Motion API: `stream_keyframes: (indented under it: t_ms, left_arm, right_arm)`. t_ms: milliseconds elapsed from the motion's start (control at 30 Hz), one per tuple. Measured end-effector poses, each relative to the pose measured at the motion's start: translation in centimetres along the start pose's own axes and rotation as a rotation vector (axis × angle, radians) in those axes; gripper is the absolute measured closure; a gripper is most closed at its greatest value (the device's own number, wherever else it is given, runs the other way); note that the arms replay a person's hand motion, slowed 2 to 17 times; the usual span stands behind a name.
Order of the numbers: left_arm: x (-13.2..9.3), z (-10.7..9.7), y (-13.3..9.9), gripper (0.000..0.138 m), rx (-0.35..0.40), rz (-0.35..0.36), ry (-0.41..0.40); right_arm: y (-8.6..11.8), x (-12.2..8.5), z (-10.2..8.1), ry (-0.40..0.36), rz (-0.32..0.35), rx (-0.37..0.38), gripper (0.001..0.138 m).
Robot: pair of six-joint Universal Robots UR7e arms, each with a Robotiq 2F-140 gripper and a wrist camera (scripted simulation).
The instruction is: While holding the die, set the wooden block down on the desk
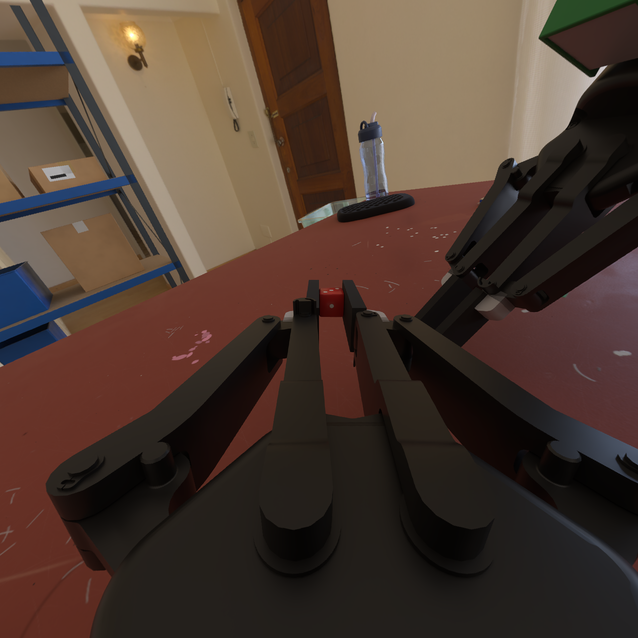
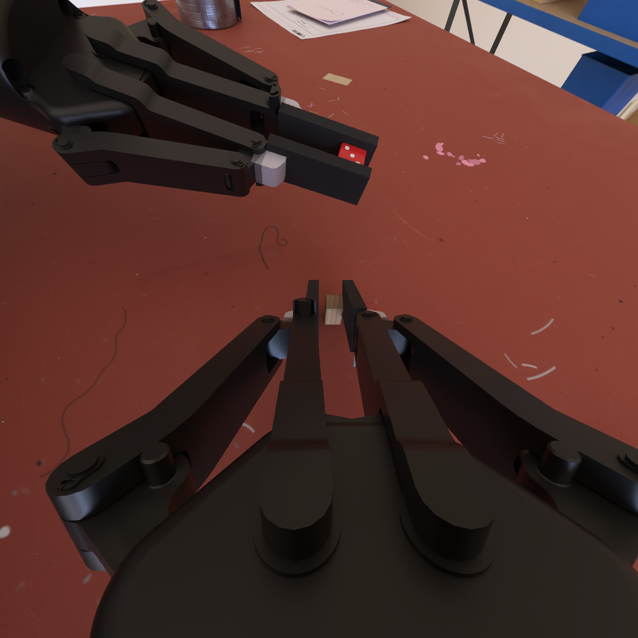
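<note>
Clamped between the left gripper's [image 1: 331, 293] closed jaws, a small red die [image 1: 331, 302] is kept aloft while a pale wooden block [image 2: 334, 309], touched by one finger only, sits between the right gripper's [image 2: 331, 293] slightly parted jaws at the red-brown desk [image 2: 448, 259].

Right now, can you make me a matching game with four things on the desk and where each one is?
Things:
1. die
2. wooden block
3. water bottle
4. papers

Places:
A. standing at the far edge of the desk, behind a black pad
B. between the right gripper's fingers
C. lying flat near a metal can
D. squeezed between the left gripper's fingers

Pairs: 1-D, 2-B, 3-A, 4-C
</note>
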State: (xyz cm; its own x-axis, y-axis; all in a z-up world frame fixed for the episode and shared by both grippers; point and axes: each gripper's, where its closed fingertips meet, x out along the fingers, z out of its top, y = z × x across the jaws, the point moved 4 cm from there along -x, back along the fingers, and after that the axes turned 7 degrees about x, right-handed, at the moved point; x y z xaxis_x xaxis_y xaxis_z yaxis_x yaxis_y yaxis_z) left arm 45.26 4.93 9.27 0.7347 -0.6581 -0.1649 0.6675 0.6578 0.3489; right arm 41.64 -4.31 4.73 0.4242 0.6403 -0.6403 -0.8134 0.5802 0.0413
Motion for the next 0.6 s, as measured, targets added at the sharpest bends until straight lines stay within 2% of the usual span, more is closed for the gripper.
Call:
stream_keyframes:
  t_ms: [600]
  left_arm:
    - [-0.01,0.00,0.01,0.121,0.000,0.000,-0.001]
  right_arm:
    - [0.05,-0.02,-0.01,0.002,0.006,0.002,0.121]
